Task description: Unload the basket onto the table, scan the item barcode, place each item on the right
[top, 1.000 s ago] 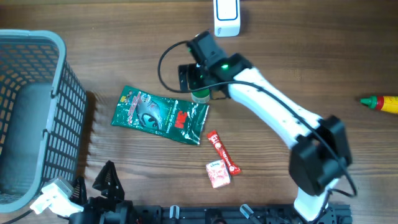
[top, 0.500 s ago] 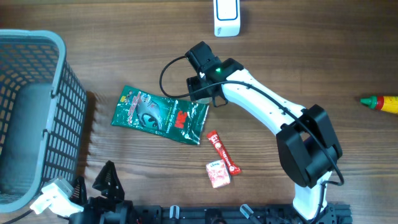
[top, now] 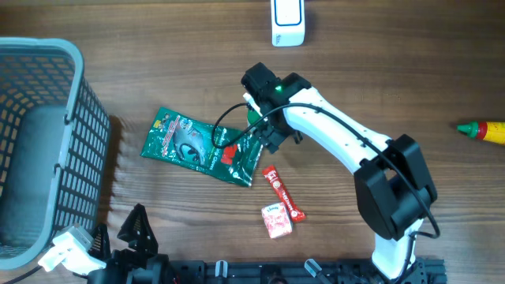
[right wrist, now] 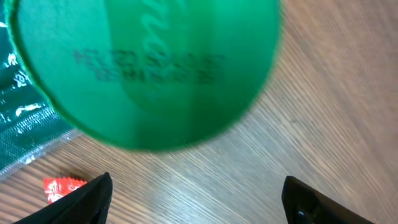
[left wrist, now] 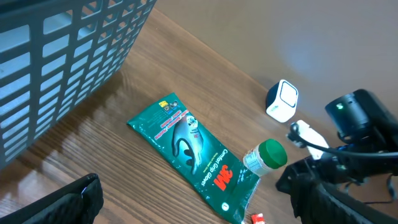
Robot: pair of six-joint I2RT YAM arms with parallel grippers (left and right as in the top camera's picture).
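Overhead, the right arm (top: 339, 142) hides most of the green-capped bottle (left wrist: 266, 155); its cap (right wrist: 149, 68) is blurred

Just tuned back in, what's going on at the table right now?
The right gripper hovers close over the green-capped bottle, which stands upright at the end of the green 3M packet. Its fingers are spread wide and nothing is gripped yet. The left gripper is open and idle near the basket. The white device sits apart at the far edge of the table.
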